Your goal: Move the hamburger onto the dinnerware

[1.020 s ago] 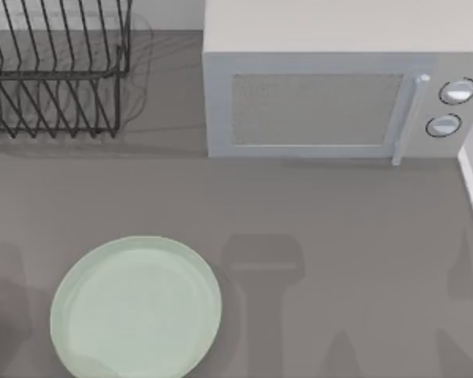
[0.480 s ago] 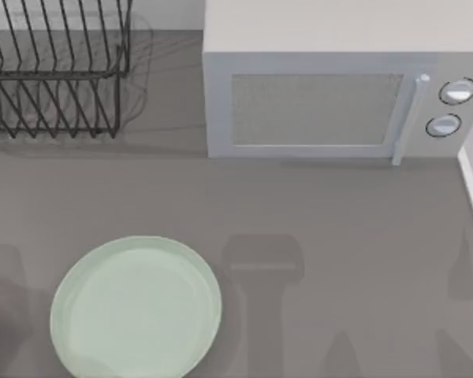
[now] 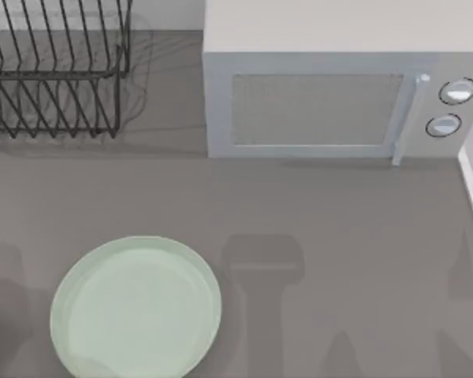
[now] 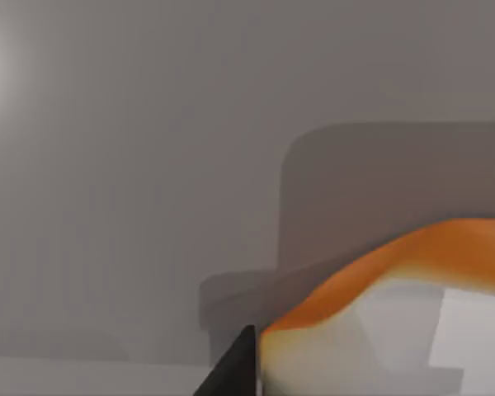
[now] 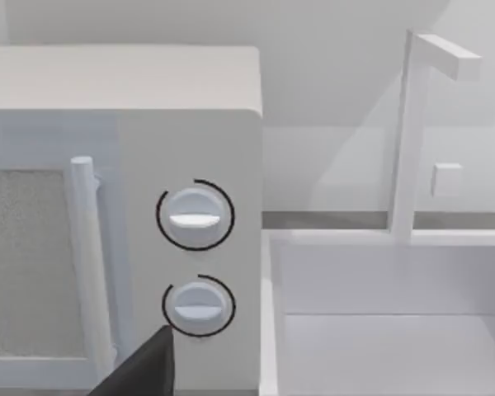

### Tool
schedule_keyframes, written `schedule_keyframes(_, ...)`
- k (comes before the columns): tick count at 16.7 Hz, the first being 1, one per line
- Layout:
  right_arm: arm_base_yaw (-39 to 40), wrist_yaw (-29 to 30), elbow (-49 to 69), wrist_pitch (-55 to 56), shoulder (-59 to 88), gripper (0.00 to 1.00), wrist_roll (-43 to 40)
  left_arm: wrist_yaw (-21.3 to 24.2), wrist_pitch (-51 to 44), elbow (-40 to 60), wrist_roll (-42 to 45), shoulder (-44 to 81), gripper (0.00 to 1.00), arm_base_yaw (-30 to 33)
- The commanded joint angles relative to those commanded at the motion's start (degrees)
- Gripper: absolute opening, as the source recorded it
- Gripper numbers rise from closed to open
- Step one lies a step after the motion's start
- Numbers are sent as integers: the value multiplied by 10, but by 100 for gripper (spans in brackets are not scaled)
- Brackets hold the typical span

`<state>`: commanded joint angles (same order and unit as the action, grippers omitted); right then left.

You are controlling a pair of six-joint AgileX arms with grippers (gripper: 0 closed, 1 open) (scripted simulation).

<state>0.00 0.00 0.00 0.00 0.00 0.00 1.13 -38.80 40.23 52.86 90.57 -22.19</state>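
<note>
Close against the left tool's dark fingertip (image 4: 235,367) sits the tan and orange hamburger (image 4: 379,322); its grip cannot be told. Leftward on the grey worktop (image 3: 339,220) lies the round mint-green plate (image 3: 135,307).

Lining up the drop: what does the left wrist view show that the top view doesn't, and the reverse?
Left wrist view: the hamburger up close, tan and orange, with a dark fingertip beside it. Top view: the plate at the table's lower left, bare, plus the dish rack and microwave along the back. Shared: the grey table.
</note>
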Motion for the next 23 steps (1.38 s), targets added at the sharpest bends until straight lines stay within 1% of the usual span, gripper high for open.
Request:
schedule_keyframes(3, 0, 0, 0, 0, 0, 100, 0, 0, -40, 28, 0, -13, 0, -1)
schedule_keyframes(8, 0, 0, 0, 0, 0, 100, 0, 0, -193, 114, 0, -67, 0, 1)
schedule_keyframes(11, 0, 0, 0, 0, 0, 100, 0, 0, -249, 152, -3, -95, 0, 2)
schedule_keyframes(18, 0, 0, 0, 0, 0, 100, 0, 0, -255, 156, 3, -96, 0, 4)
schedule_keyframes(20, 0, 0, 0, 0, 0, 100, 0, 0, -256, 160, 31, -90, 0, 20)
schedule_keyframes(23, 0, 0, 0, 0, 0, 100, 0, -1, -256, 172, 111, -75, 0, 64)
